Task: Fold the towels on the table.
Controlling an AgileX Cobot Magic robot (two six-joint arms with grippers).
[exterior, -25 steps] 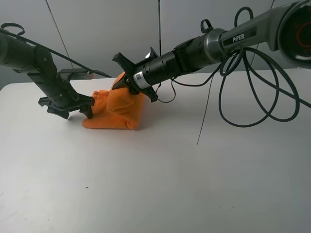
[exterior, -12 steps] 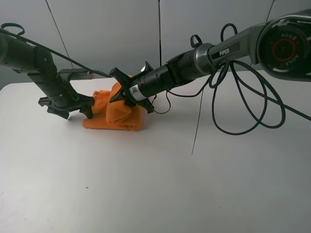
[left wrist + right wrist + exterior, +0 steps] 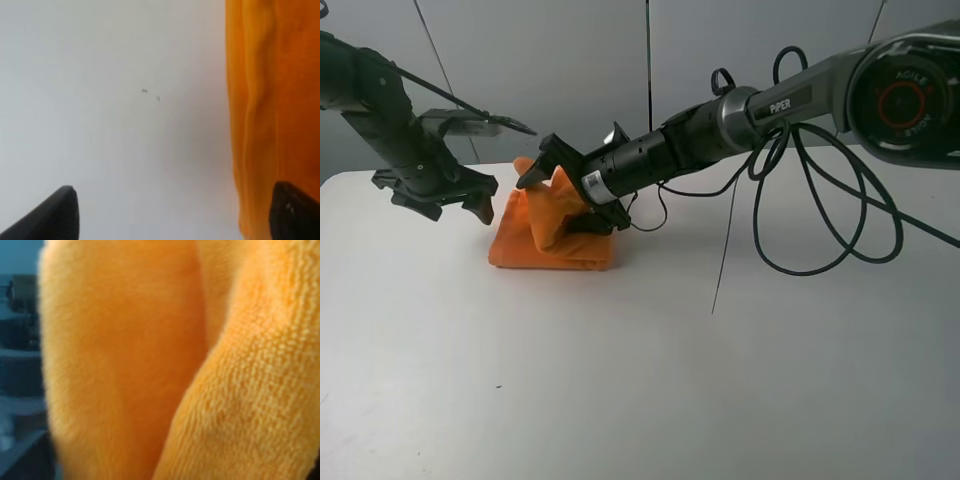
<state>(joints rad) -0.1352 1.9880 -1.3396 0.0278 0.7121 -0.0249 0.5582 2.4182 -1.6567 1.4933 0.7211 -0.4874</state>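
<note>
The orange towel (image 3: 548, 240) lies bunched in a folded heap on the white table (image 3: 640, 380), far left of centre. My right gripper (image 3: 552, 205) reaches across to it; its jaws look spread with a raised fold of cloth between them. The right wrist view is filled with orange cloth (image 3: 150, 365) and shows only bits of the fingertips at the bottom corners. My left gripper (image 3: 455, 208) hangs open and empty above the table, just left of the towel. In the left wrist view its fingertips (image 3: 55, 215) stand wide apart over the bare table (image 3: 125, 100), with the towel's edge (image 3: 270, 100) to one side.
Black cables (image 3: 820, 200) loop down from the right arm over the table's back right. Grey wall panels (image 3: 570, 60) stand behind the table. Two small dark specks (image 3: 145, 91) mark the tabletop near the towel.
The right gripper has lowered the lifted towel leftward onto the heap and its jaws have spread. The left gripper has risen and drawn back to the left, off the towel.
</note>
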